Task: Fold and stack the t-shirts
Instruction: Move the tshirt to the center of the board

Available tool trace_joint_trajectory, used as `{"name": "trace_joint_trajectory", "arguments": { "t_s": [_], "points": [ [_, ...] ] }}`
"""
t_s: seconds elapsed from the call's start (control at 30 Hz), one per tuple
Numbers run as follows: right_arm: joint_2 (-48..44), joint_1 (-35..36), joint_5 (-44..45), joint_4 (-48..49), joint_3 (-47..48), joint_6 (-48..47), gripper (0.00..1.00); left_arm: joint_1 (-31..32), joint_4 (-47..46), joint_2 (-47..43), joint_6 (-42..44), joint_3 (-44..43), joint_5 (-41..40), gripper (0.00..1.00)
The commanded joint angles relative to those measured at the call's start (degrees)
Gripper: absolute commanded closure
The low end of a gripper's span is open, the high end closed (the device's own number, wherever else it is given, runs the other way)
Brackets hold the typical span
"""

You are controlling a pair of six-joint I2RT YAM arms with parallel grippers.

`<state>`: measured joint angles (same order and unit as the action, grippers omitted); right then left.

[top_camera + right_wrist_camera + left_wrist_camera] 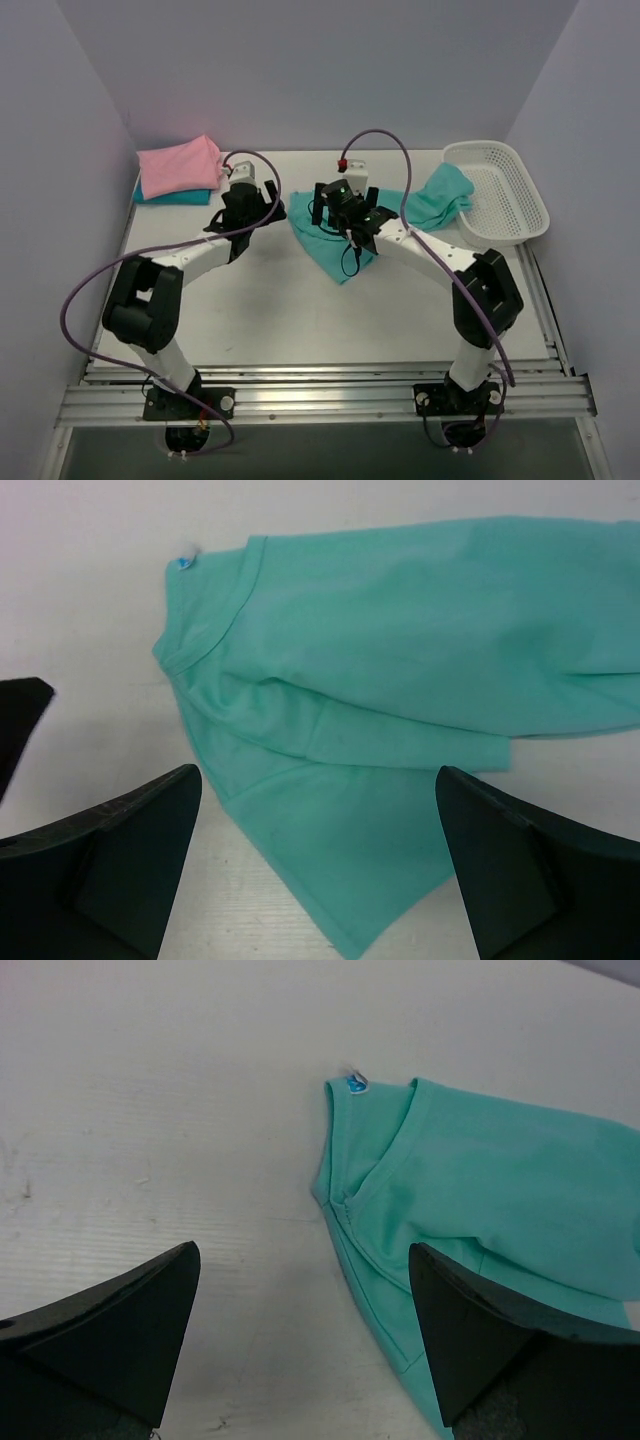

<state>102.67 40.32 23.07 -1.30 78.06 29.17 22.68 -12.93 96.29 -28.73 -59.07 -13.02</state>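
A teal-green t-shirt (pixel 335 255) lies crumpled on the table's middle, and its far end (pixel 442 195) reaches the basket. A folded pink t-shirt (pixel 180 163) lies on a darker teal-blue t-shirt (pixel 175 197) at the back left. My left gripper (pixel 258 212) is open and empty, just left of the teal-green shirt's collar (pixel 400 1160); its right finger (pixel 500 1345) is over the shirt's edge. My right gripper (pixel 342 215) is open and empty above the same shirt (pixel 400 650), its fingers (pixel 110 865) spread either side of a pointed fold.
A white mesh basket (pixel 510 190) stands at the back right with the shirt's end against its rim. Grey walls close in on three sides. A purple cable loops from each arm. My left gripper's dark finger (pixel 20 725) shows at the right wrist view's left edge.
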Motion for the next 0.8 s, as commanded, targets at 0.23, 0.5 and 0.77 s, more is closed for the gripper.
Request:
{"name": "trace_joint_trajectory", "arguments": {
  "t_s": [0.23,0.5,0.77],
  "points": [
    [-12.23,-1.12,12.70,-2.74,-8.01,0.71,0.00,-0.18,-2.89,12.24,-4.04,-12.12,6.77,0.05],
    [-16.98,-2.17,14.46,-2.92,-11.96,0.28,0.00,2.02,-3.34,18.31,-8.71,-15.90,7.04,0.02],
    [-18.12,-3.58,14.28,-2.13,-13.37,-0.08,0.00,4.65,-3.33,20.16,-10.73,-15.81,3.88,0.00]
  ]
}}
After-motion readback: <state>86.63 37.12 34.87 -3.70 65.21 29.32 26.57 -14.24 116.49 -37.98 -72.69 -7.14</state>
